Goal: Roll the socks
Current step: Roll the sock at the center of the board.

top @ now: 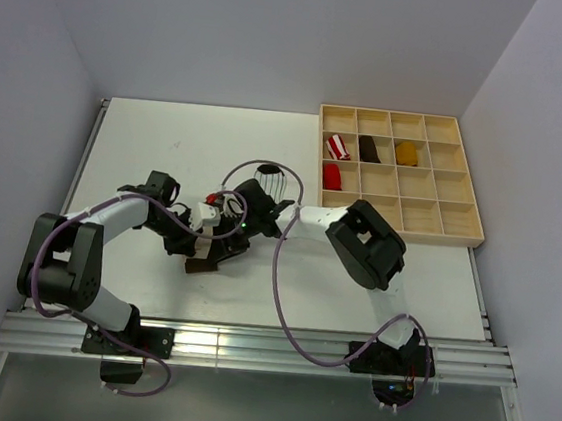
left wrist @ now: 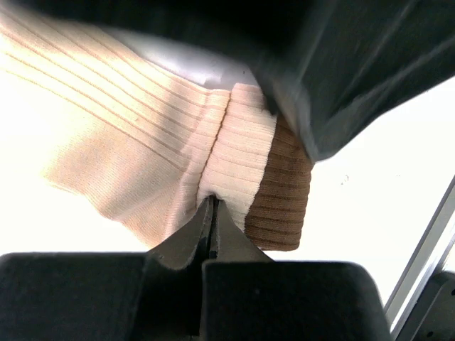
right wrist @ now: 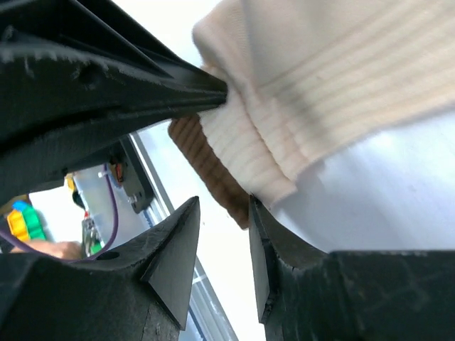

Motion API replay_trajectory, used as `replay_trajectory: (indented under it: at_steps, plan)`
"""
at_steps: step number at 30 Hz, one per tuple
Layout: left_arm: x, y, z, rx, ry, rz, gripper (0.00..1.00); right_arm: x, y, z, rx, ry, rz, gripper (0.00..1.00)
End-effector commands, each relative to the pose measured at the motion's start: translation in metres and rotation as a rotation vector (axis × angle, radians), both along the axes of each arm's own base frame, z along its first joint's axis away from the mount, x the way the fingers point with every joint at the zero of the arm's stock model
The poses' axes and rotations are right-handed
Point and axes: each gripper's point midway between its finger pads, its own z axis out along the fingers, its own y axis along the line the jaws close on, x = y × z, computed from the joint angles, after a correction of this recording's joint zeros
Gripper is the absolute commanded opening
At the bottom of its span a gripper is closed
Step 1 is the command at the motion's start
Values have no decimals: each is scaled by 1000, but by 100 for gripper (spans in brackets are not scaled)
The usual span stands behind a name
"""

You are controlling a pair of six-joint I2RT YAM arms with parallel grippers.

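The cream sock (left wrist: 135, 135) with its brown band (left wrist: 284, 192) fills the left wrist view. My left gripper (left wrist: 213, 202) is shut on a fold of its ribbed cuff beside the band. In the right wrist view the same cream sock (right wrist: 320, 78) hangs just above my right gripper (right wrist: 224, 207), which is open, its right finger (right wrist: 266, 241) touching the cuff edge and brown band (right wrist: 206, 160). From above, both grippers meet mid-table over the cream sock (top: 196, 264). The white sock with thin black stripes (top: 272, 181) lies just behind them.
A wooden compartment tray (top: 459, 236) stands at the back right, holding a red bundle (top: 333, 177), a red-and-white striped bundle (top: 339, 145), a dark brown bundle (top: 369, 148) and a mustard bundle (top: 406, 152). The table's metal rail (top: 247, 346) runs along the near edge.
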Motion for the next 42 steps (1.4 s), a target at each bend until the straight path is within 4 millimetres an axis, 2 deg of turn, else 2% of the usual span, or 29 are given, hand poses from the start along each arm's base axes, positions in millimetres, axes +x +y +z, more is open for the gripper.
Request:
replay_trajectory:
  at_steps: [1, 2, 4, 5, 6, 8, 13, 14, 16, 17, 18, 19, 20, 21, 24, 26, 27, 28, 29, 30, 31, 35, 37, 38, 39, 42]
  plan:
    - [-8, 5, -15, 38, 45, -6, 0, 19, 4, 33, 94, -101, -76, 42]
    - [-8, 5, -15, 38, 48, -9, 0, 21, 3, 40, 104, -114, -89, 42]
    - [-8, 4, -15, 35, 51, -9, 0, 22, -4, 34, 89, -138, -125, 42]
    - [-8, 4, -15, 33, 53, -13, 0, 23, -6, 43, 105, -152, -141, 42]
    - [-8, 3, -14, 29, 55, -16, 0, 17, -15, 34, 90, -138, -152, 42]
    - [-9, 2, -13, 24, 68, -24, 0, 23, -19, 41, 132, -167, -187, 43]
    - [-9, 2, -13, 14, 83, -34, 0, 32, -44, 51, 148, -296, -289, 43]
    - [-7, 0, -11, 7, 79, -44, 0, 29, -52, 44, 137, -308, -300, 43]
    - [-13, 0, -8, -8, 110, -58, 0, 34, -57, 59, 189, -378, -344, 43]
    - [-11, -2, -5, -30, 101, -74, 0, 34, -70, 46, 156, -379, -391, 43]
    - [-14, -2, -3, -39, 119, -76, 0, 36, -75, 46, 156, -388, -416, 44]
    - [-10, -1, 0, -48, 114, -68, 0, 37, -74, 57, 205, -414, -422, 44]
    - [-11, -1, 0, -59, 122, -79, 0, 37, -84, 49, 191, -416, -453, 43]
    - [-12, 1, 2, -66, 139, -73, 0, 39, -84, 59, 232, -441, -471, 44]
    - [-10, 3, 4, -76, 154, -80, 0, 39, -87, 56, 221, -476, -460, 44]
    - [-9, 4, 5, -74, 172, -82, 1, 43, -81, 61, 181, -597, -424, 44]
    - [-10, 3, 5, -75, 183, -86, 0, 38, -73, 60, 125, -675, -425, 45]
    - [-7, 3, 8, -79, 181, -95, 0, 31, -71, 50, 53, -716, -389, 45]
    - [-11, 3, 7, -77, 212, -99, 0, 30, -59, 60, 37, -818, -341, 45]
    - [-11, 3, 7, -80, 222, -101, 0, 24, -54, 58, 12, -862, -319, 46]
    - [-8, 2, 9, -82, 220, -108, 0, 7, -42, 54, 5, -910, -252, 47]
    - [-8, 1, 9, -91, 265, -108, 0, -10, -20, 58, 29, -983, -153, 49]
    - [-8, -1, 9, -94, 292, -110, 0, -21, -13, 50, -12, -1029, -94, 51]
    - [-9, -1, 8, -94, 303, -111, 0, -23, -6, 54, -9, -1049, -82, 52]
    - [-10, -1, 8, -95, 319, -113, 0, -26, -5, 45, -40, -1059, -55, 53]
    - [-14, -5, 6, -94, 367, -130, 0, -34, 3, 42, -63, -1115, -2, 54]
